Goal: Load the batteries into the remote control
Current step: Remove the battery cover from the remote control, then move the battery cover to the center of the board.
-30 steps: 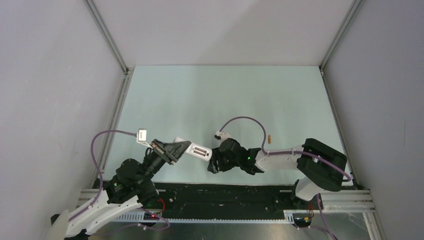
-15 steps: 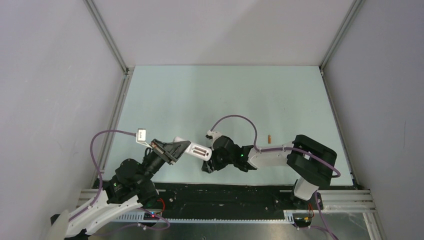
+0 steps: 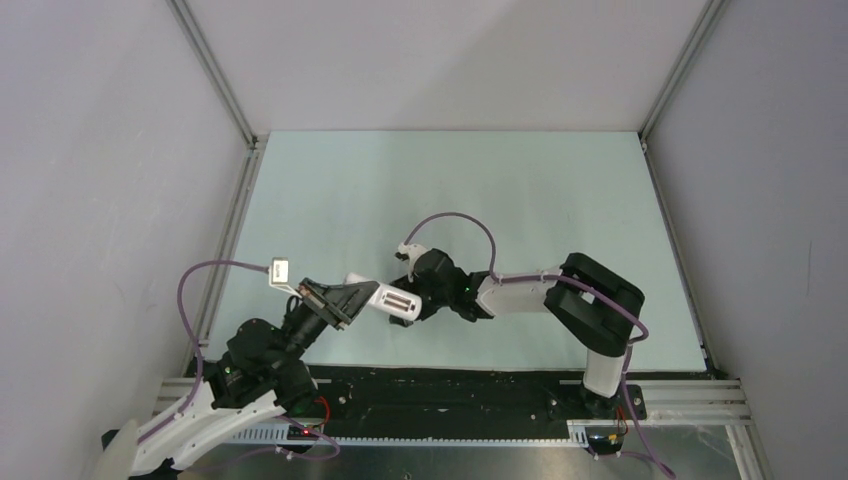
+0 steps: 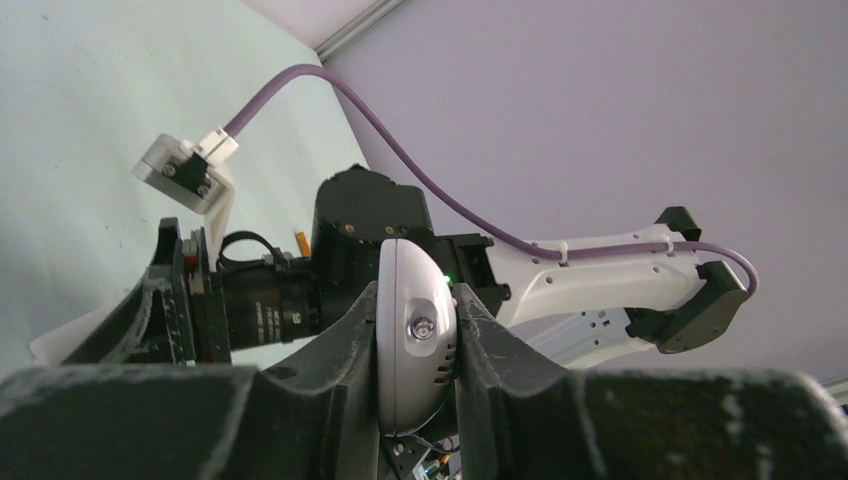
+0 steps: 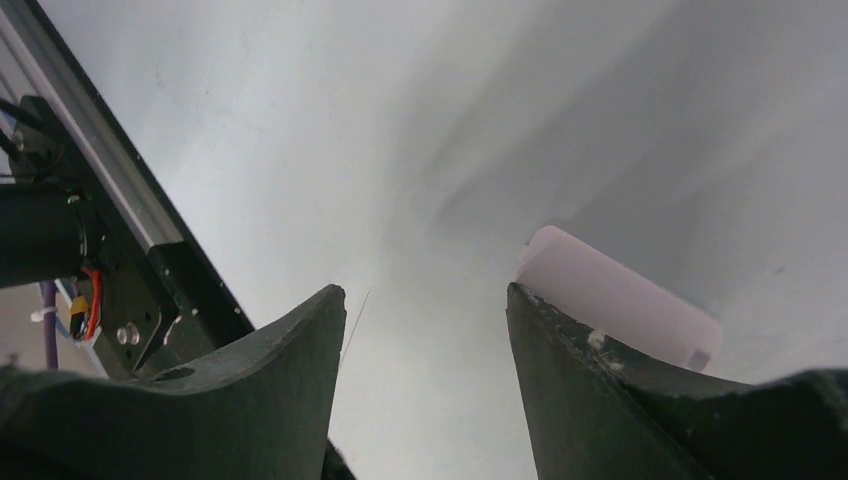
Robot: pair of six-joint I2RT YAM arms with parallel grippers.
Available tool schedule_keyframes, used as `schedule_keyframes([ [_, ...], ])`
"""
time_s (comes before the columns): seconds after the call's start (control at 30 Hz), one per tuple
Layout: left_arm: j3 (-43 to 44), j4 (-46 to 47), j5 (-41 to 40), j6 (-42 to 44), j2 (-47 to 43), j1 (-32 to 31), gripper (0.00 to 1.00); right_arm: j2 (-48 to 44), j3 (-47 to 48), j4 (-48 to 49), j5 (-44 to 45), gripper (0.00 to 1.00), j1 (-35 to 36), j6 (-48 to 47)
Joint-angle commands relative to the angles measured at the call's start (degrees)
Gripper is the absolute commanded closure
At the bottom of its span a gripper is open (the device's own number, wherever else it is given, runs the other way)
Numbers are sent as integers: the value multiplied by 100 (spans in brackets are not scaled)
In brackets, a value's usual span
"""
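**Top external view**
- Counter point(image 3: 450, 190): pale green, with grey walls on three sides.
- Left arm point(image 3: 265, 350): reaches up from the near left corner toward the middle of the near edge.
- Left claw point(image 3: 372, 295): clamped on the remote control point(image 3: 398, 303). The remote is held clear above the counter near the middle of the near edge. It is white and its slotted battery recess faces up.
- Right arm point(image 3: 525, 292): stretches leftward from its base at the near right.
- Right claw point(image 3: 416, 298): at the remote's free end as seen from above. Whether it touches cannot be told here.

**Left wrist view**
- Left claw point(image 4: 415, 295): both fingers point(image 4: 350, 345) are pressed against the long sides of the remote control point(image 4: 412, 350), which is seen end-on and stands upright between them.
- Right arm point(image 4: 590, 285): just beyond the remote, with its white link to the right, its wrist camera point(image 4: 250, 305) to the left and a purple cable point(image 4: 400, 150) arching above.
- Battery point(image 4: 298, 243): one small orange cylinder, seen in a gap beside that camera. It lies on the counter point(image 4: 80, 90).

**Right wrist view**
- Right claw point(image 5: 425, 300): fingers point(image 5: 290, 370) apart, with nothing between them.
- Pale flat piece point(image 5: 620, 295): has a rounded corner and sits just past the right-hand finger. Too blurred to identify.
- Aluminium rail point(image 5: 100, 160): runs diagonally at the left.
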Motion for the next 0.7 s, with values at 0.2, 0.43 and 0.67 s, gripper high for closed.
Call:
schedule_keyframes([
  [0.2, 318, 121, -112, 233, 108, 26, 100, 612, 494, -240, -46, 34, -490, -430],
  [0.43, 323, 118, -108, 253, 142, 30, 100, 717, 582, -274, 107, 34, -633, -327],
  [0.67, 362, 118, -79, 245, 142, 32, 100, 597, 583, -368, -35, 34, -618, -462],
])
